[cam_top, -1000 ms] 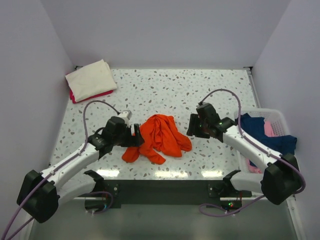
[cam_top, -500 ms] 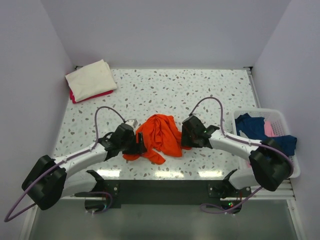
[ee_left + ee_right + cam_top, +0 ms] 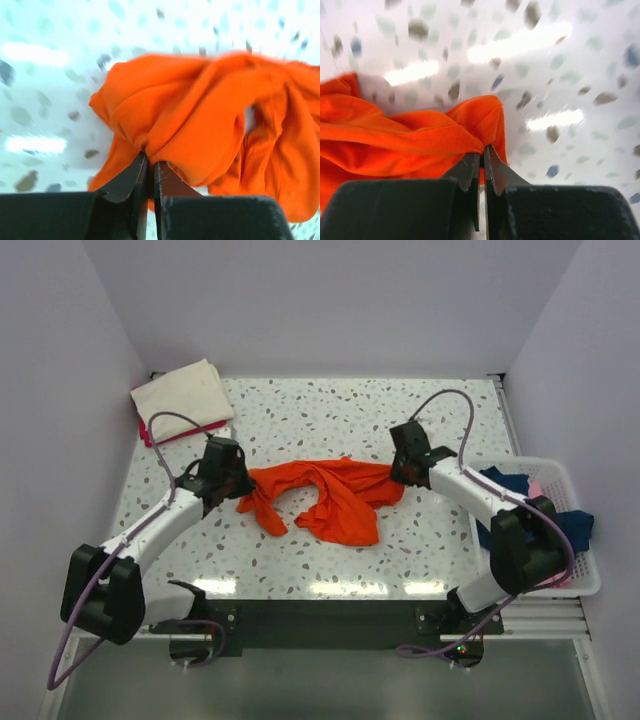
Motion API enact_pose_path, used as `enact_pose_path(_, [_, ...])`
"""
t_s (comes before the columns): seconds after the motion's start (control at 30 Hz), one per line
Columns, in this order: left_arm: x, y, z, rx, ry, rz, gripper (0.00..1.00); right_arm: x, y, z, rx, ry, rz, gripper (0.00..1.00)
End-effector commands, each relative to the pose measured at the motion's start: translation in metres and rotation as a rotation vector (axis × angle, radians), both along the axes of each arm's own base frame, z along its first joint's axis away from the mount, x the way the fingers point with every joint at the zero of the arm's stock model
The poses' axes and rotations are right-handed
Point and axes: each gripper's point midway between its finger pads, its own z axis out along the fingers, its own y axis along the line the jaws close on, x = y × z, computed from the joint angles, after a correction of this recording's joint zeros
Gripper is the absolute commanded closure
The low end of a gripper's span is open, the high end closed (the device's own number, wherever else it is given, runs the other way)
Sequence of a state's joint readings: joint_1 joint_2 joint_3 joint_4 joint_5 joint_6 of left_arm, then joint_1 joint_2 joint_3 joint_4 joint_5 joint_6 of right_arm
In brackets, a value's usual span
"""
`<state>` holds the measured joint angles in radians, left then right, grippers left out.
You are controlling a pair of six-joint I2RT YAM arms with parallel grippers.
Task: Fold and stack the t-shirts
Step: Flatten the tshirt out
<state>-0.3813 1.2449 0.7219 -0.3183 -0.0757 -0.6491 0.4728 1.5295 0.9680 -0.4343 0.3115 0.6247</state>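
An orange t-shirt (image 3: pixel 330 498) lies rumpled at the centre of the speckled surface (image 3: pixel 330 420), drawn out sideways between two robot hands. The left hand (image 3: pixel 150 161), at the shirt's 9 o'clock, is pinched closed on a bunched edge. The right hand (image 3: pixel 482 150), at its 3 o'clock, is clamped on a fold. A folded stack (image 3: pixel 182 400), cream over red, sits at 10 o'clock. A white basket (image 3: pixel 530 460) at 3 o'clock holds a blue garment (image 3: pixel 510 490) and a pink garment (image 3: pixel 538 497). Two shirts appear finished. The orange one is not yet folded, and the basket's contents likely remain.
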Motion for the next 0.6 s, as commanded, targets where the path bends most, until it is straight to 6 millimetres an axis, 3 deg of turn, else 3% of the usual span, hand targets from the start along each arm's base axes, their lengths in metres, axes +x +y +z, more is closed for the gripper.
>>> enact_pose_path(0.0, [0.049,0.032,0.050,0.042,-0.116,0.081,0.95,0.051,-0.041,0.058,-0.046,-0.122,-0.079,1.00])
enact_pose_path(0.03, [0.057,0.034,0.056,0.035,-0.124,0.090,0.96,0.058,-0.051,0.054,-0.057,-0.085,-0.101,1.00])
enact_pose_path(0.07, [0.074,0.041,0.066,0.034,-0.142,0.116,0.96,0.068,-0.051,0.062,-0.051,-0.098,-0.105,1.00])
enact_pose_path(0.1, [0.083,0.043,0.071,0.032,-0.153,0.131,0.96,0.086,-0.050,0.081,-0.043,-0.144,-0.107,1.00])
enact_pose_path(0.13, [0.091,0.046,0.074,0.034,-0.161,0.149,0.96,0.096,-0.050,0.079,-0.050,-0.135,-0.114,0.98])
enact_pose_path(0.17, [0.106,0.049,0.079,0.022,-0.163,0.170,0.95,0.113,-0.047,0.100,-0.038,-0.178,-0.112,0.93])
enact_pose_path(0.2, [0.112,0.050,0.081,0.013,-0.158,0.179,0.94,0.117,-0.046,0.102,-0.043,-0.165,-0.109,0.92])
enact_pose_path(0.23, [0.121,0.049,0.091,0.000,-0.175,0.181,0.83,0.124,-0.045,0.098,-0.049,-0.152,-0.109,0.92])
enact_pose_path(0.27, [0.127,0.052,0.090,0.000,-0.172,0.188,0.66,0.135,-0.040,0.113,-0.036,-0.182,-0.096,0.79])
enact_pose_path(0.33, [0.131,0.045,0.095,-0.025,-0.173,0.141,0.26,0.134,-0.036,0.115,-0.030,-0.153,-0.070,0.57])
enact_pose_path(0.37, [0.133,0.043,0.103,-0.025,-0.185,0.126,0.23,0.131,-0.031,0.119,-0.011,-0.148,-0.044,0.45])
enact_pose_path(0.4, [0.130,0.042,0.105,-0.030,-0.193,0.116,0.23,0.124,-0.029,0.117,-0.007,-0.139,-0.034,0.41])
enact_pose_path(0.43, [0.124,0.042,0.097,-0.033,-0.187,0.114,0.22,0.119,-0.022,0.118,0.006,-0.149,-0.016,0.39])
enact_pose_path(0.5, [0.113,0.045,0.104,-0.040,-0.215,0.127,0.21,0.093,-0.016,0.111,0.031,-0.152,0.010,0.39])
enact_pose_path(0.53, [0.103,0.049,0.092,-0.027,-0.187,0.136,0.21,0.079,0.000,0.106,0.041,-0.145,0.048,0.39])
enact_pose_path(0.57, [0.095,0.050,0.093,-0.033,-0.185,0.147,0.21,0.057,0.007,0.084,0.039,-0.103,0.075,0.39])
